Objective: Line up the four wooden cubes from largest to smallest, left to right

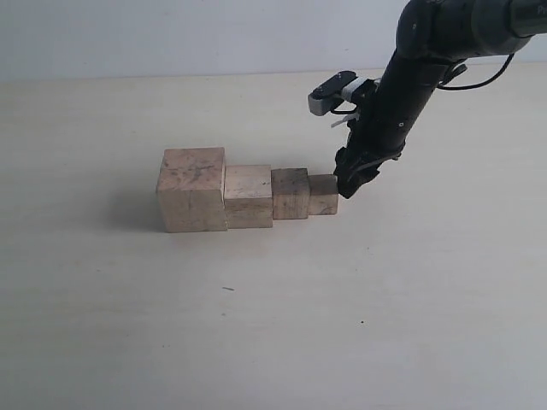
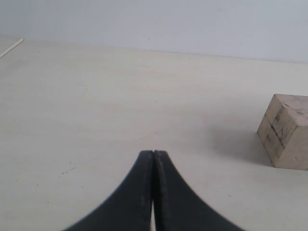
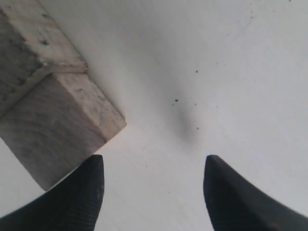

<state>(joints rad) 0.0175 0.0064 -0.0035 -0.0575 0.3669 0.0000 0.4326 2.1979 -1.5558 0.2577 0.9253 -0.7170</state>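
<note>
Neatly, four scuffed pale-wood cubes (image 1: 192, 190) sit abreast; right jaws gape beside the smallest (image 1: 323, 195), left jaws clenched.

Soft, even light bleaches the pale cream tabletop (image 1: 256, 325) almost white. The four pale wooden cubes (image 1: 248, 195) cast only a faint shadow toward the left of the exterior view. Close up, the black fingertips (image 3: 82, 197) of the right gripper (image 3: 154, 163) look soft-edged, perhaps out of focus.

The cubes (image 1: 193, 190) are scuffed bare wood, the table (image 1: 273, 333) smooth and matt
</note>
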